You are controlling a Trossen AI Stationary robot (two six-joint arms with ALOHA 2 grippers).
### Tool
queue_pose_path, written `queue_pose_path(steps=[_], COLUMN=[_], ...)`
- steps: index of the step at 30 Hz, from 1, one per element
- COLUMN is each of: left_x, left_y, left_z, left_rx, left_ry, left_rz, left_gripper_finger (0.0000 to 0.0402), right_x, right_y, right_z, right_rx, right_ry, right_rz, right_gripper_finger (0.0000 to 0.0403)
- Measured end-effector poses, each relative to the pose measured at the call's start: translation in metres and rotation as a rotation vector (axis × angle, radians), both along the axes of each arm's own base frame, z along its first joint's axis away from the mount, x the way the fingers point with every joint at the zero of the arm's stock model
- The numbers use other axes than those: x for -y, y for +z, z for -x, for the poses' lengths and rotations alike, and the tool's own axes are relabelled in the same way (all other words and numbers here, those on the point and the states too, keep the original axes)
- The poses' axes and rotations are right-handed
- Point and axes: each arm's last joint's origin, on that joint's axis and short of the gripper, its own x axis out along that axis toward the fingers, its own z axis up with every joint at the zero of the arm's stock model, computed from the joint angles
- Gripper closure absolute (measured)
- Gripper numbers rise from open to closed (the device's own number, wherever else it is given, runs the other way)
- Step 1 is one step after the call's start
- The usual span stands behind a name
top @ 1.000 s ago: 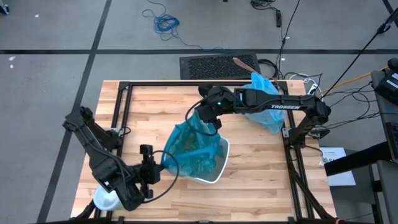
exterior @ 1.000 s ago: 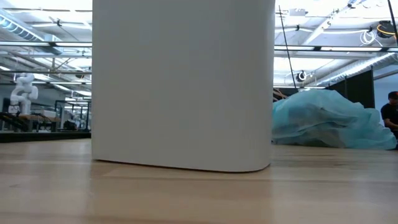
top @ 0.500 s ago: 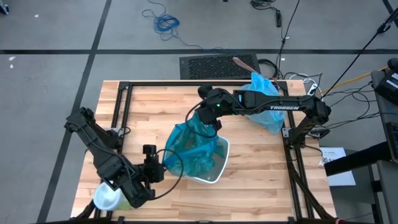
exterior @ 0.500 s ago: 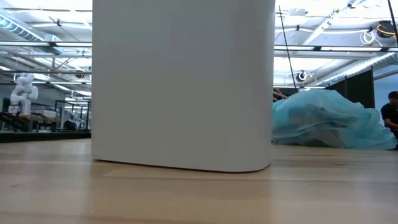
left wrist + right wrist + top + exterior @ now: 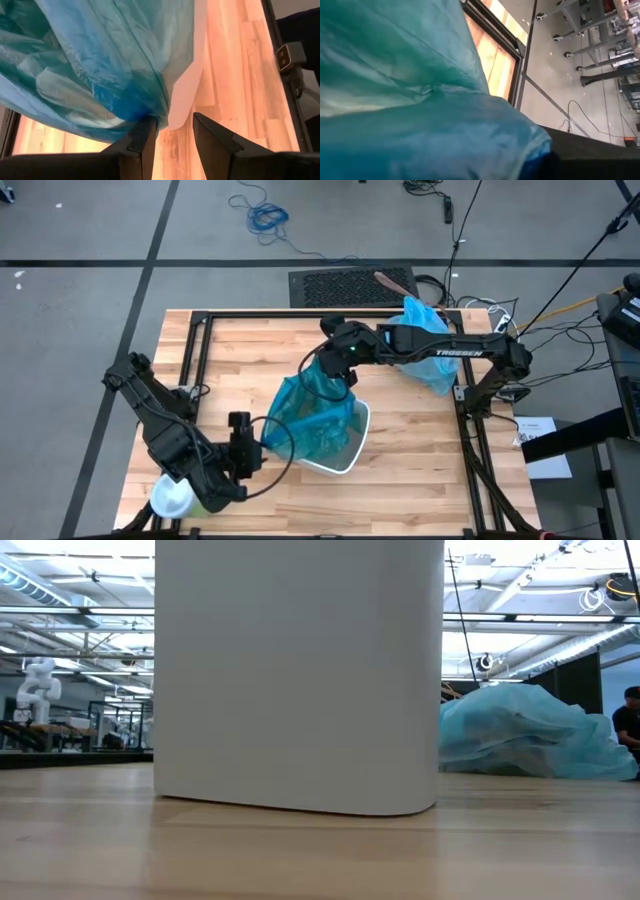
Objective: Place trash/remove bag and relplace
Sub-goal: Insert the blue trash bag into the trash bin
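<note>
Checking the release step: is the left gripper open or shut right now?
Open. In the left wrist view the left gripper shows a clear gap between its fingers, with the teal bag bunched at one fingertip, not clamped.

A: The high camera looks straight down on the white bin; the low one sits on the tabletop, facing its wall close up.

B: Both wrist cameras press against the teal bag at the bin.

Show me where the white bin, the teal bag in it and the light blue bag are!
white bin [image 5: 352, 450]: high view, its bare rim.
teal bag [image 5: 305, 420]: high view, its crumpled middle.
light blue bag [image 5: 425, 315]: high view, its upper part.
</note>
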Motion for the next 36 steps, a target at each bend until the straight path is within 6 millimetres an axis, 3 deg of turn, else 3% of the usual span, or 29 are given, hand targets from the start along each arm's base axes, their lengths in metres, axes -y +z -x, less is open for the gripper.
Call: queue_pose_path(steps=[13, 25, 31, 36], left_x=[-0.002, -0.014, -0.014, -0.032], left_y=[-0.001, 0.015, 0.015, 0.036], left_z=[0.007, 0.022, 0.025, 0.039], left_rx=[-0.081, -0.034, -0.037, 0.06], left_ry=[-0.021, 0.029, 0.017, 0.044], left_rz=[0.0, 0.085, 0.079, 0.019], left_gripper_finger=[0.0274, 0.0274, 0.0275, 0.0275], right_x=[-0.008, -0.008, -0.008, -0.008], right_y=[0.0, 0.0, -0.002, -0.002], right_z=[0.008, 0.008, 0.01, 0.01], right_rx=[-0.045, -0.043, -0.061, -0.066], right_ry=[0.007, -0.013, -0.031, -0.02], right_rz=[-0.029, -0.054, -0.079, -0.066], right_gripper_finger=[0.0403, 0.0402, 0.0372, 0.0345])
